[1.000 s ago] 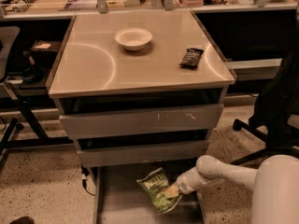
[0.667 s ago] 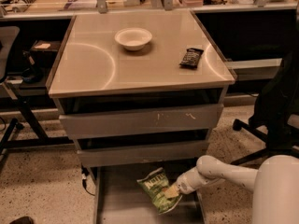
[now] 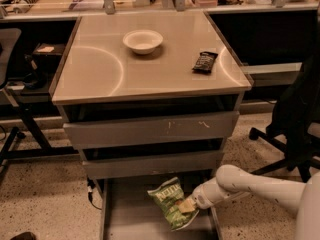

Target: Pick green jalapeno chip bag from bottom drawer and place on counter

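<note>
Green jalapeno chip bag inside open bottom drawer, right half, tilted up off floor. Gripper at bag's right edge, jaws clenched on it (fingertips overlap green foil). Versus a second ago: gripper moved up a little, bag raised slightly with it. Judgement: grasp settling, lift just begun, placing on counter still ahead. Drawer holds only the bag. On counter: white bowl, looks empty, and dark packet, well apart. Two upper drawers shut.

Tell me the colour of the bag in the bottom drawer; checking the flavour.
Green bag with pale lettering, in the camera view; gripper at its right edge.
</note>
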